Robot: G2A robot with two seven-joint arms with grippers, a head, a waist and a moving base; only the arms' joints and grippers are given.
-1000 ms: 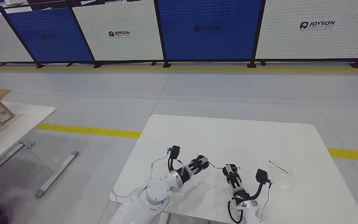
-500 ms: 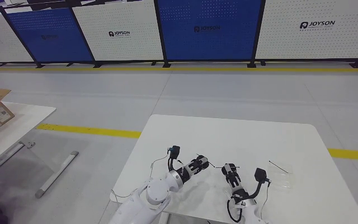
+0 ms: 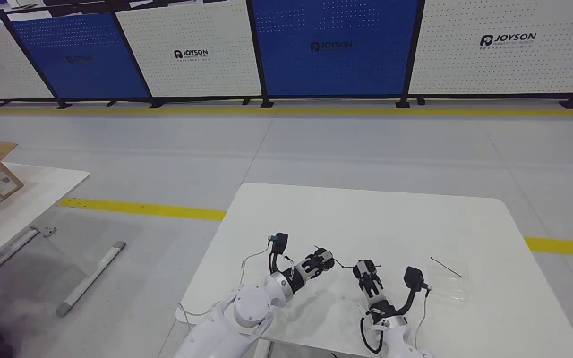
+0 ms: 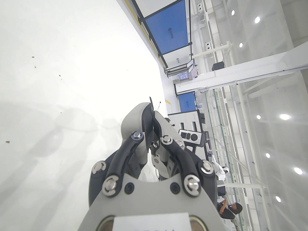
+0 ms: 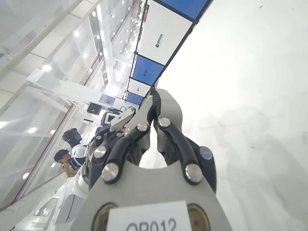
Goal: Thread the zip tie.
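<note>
Left tool point(image 4: 153, 111) pinches the zip tie point(image 4: 151, 102), right tool point(image 5: 153, 97) is clamped on what looks like a second, separate zip tie. Guessing they sit close together so tail meets head.

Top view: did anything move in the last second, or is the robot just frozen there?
The right gripper edged slightly toward the left gripper, narrowing the gap between them. Nothing was taken or released: each stays shut on its own zip tie. The left gripper, the spare tie and the table are unchanged.
</note>
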